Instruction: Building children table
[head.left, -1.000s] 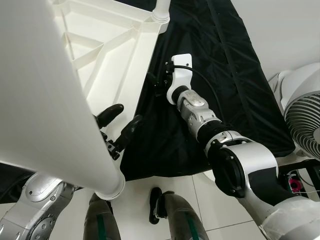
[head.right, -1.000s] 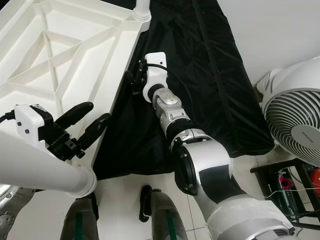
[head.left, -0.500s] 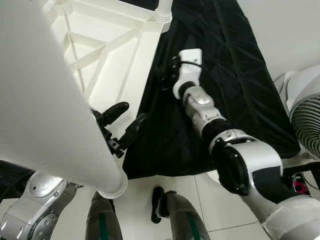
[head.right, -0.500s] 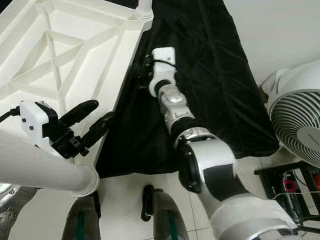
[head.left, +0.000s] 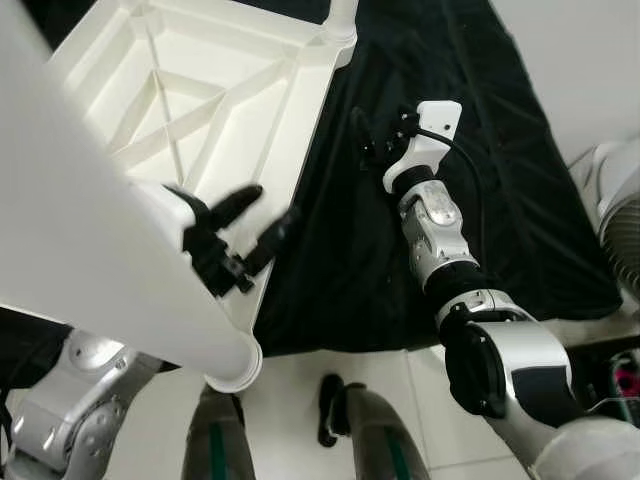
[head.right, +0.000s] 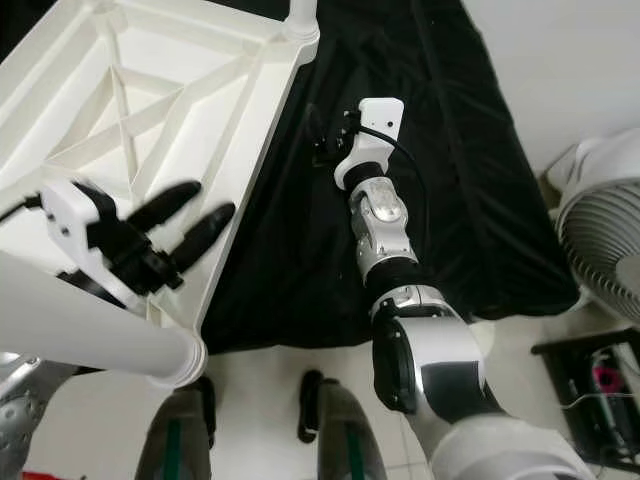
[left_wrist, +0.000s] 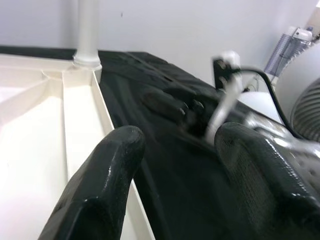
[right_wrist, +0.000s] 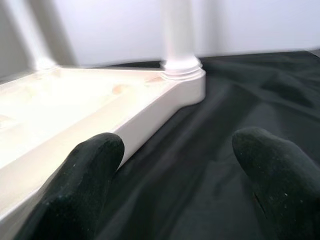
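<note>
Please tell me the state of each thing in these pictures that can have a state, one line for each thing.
White table top: upside down on the black cloth, ribbed underside up.
Far corner leg: fitted, standing up.
Near leg: fitted at the near corner.
Left gripper: open, empty, over the table's edge.
Right gripper: open, empty, over the black cloth.

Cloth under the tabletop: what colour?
Black, plain; the cloth shows best in the right eye view.
</note>
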